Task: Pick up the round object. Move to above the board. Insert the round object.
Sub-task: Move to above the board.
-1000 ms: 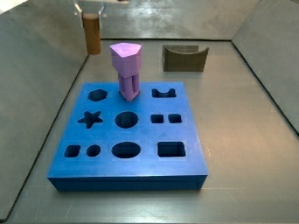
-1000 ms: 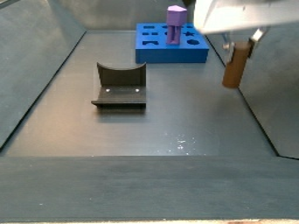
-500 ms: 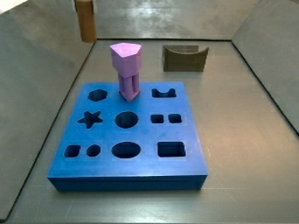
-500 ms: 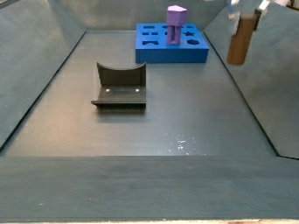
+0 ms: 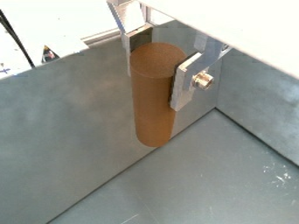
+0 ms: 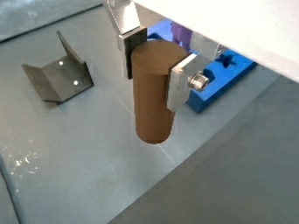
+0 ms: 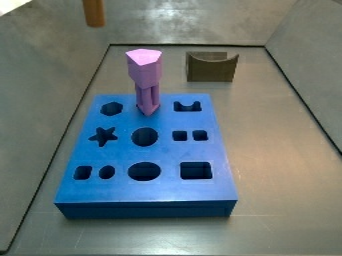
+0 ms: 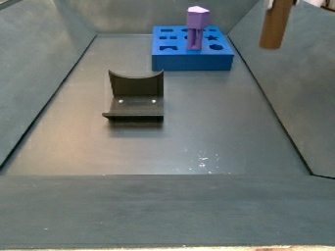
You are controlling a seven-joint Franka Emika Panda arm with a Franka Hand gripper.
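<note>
My gripper (image 5: pixel 158 72) is shut on the round object (image 5: pixel 152 101), a plain brown cylinder peg that hangs upright between the silver fingers; both wrist views show this grip (image 6: pixel 158 74). In both side views only the peg shows, high at the frame's top edge (image 7: pixel 94 12) (image 8: pixel 276 22), well above the floor and off to the side of the board. The blue board (image 7: pixel 123 190) lies on the floor with several shaped holes, also seen in a side view (image 8: pixel 170 61) and a wrist view (image 6: pixel 225 74).
A purple pentagonal peg (image 7: pixel 144 80) stands upright in the board, also in a side view (image 8: pixel 197 25). An olive-brown arch-notched block (image 7: pixel 211 66) stands on the floor beyond the board, also in other views (image 8: pixel 133 96) (image 6: pixel 59 74). Grey walls ring the floor.
The gripper has lifted the brown peg straight upward; it now sits higher in both side views and the gripper body has left those frames.
</note>
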